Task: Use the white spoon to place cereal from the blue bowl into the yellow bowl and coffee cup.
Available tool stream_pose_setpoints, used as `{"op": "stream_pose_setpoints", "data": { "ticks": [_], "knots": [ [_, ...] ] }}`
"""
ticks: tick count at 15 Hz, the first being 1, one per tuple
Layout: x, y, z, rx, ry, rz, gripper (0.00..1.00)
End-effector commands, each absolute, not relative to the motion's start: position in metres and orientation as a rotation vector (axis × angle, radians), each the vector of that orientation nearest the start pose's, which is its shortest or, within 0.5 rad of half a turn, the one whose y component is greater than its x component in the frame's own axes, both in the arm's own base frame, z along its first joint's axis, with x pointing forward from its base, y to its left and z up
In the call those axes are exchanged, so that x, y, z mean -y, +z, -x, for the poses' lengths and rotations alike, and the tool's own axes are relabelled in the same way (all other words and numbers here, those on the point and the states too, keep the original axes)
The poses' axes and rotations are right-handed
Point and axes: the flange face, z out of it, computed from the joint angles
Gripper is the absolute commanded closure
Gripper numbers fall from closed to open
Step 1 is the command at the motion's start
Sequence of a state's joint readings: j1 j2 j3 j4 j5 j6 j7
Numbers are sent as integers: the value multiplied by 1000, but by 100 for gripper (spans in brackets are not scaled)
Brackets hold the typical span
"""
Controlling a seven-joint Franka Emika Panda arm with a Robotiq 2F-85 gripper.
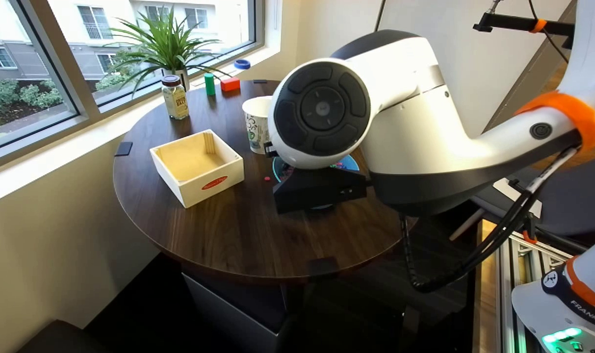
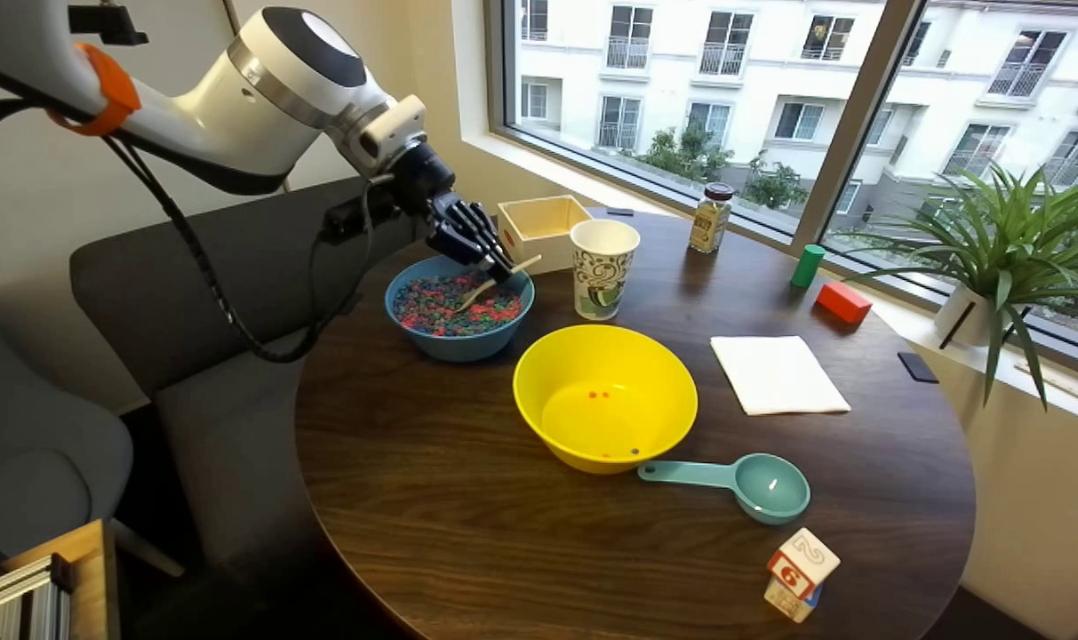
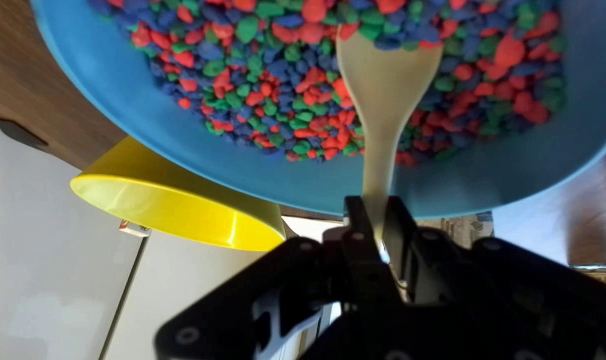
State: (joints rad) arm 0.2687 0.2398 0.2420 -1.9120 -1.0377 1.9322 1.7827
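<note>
The blue bowl [image 2: 463, 347] holds a heap of red, blue and green cereal [image 2: 423, 307]; the bowl also shows in the wrist view [image 3: 303, 180]. My gripper [image 2: 501, 267] is over its rim, shut on the handle of the white spoon [image 2: 479, 293]. In the wrist view the spoon [image 3: 382, 85] slants into the cereal [image 3: 278, 100], its head tip covered by pieces. The yellow bowl [image 2: 547, 427] stands beside it with a few pieces inside. The coffee cup [image 2: 599, 280] stands upright between box and yellow bowl; its inside is hidden. The arm hides the yellow bowl in an exterior view.
A wooden box [image 1: 214, 181] stands near the cup. A white napkin [image 2: 778, 378], a teal scoop [image 2: 770, 489], letter blocks [image 2: 801, 573], a jar [image 2: 710, 218], a green cylinder [image 2: 807, 265] and a red block [image 2: 843, 303] are on the table. A red piece [image 1: 267, 179] lies on the tabletop.
</note>
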Motion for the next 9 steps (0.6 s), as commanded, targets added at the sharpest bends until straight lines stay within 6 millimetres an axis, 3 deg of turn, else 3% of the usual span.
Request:
{"op": "stream_pose_setpoints", "data": {
  "ticks": [1, 9],
  "knots": [
    [-224, 387, -557, 1006, 892, -2340, 97],
    [-208, 400, -560, 1121, 835, -2436, 97]
  ]
}}
